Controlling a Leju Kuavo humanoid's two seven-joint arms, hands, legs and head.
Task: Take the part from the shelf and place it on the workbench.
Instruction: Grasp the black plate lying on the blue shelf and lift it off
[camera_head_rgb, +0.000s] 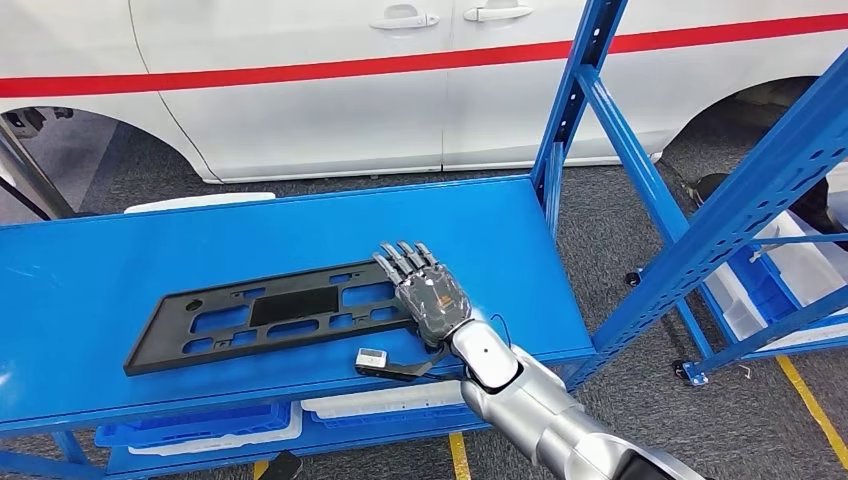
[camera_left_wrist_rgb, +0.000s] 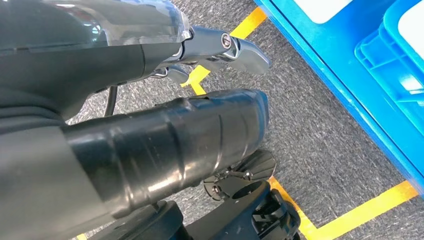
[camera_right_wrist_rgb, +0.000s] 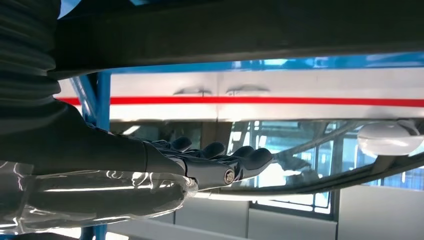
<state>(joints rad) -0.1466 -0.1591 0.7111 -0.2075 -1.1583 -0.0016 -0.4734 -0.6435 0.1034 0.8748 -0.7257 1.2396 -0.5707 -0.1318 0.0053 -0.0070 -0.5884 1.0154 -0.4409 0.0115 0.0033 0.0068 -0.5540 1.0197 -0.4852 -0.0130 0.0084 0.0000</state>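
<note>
Lying flat on the blue workbench (camera_head_rgb: 90, 290), the black slotted plate (camera_head_rgb: 270, 315) is running its long axis across the bench from your left to your right, with its right end just under the right hand (camera_head_rgb: 425, 295). You are seeing that hand resting palm-down with fingers stretched out over that end, gripping nothing, so the part is looking already set down and any pull-back is going toward you, away from the plate. Your left hand (camera_left_wrist_rgb: 220, 47) is hanging low over the grey floor with yellow tape (camera_left_wrist_rgb: 360, 212), far from the part, fingers loosely extended and holding nothing.
</note>
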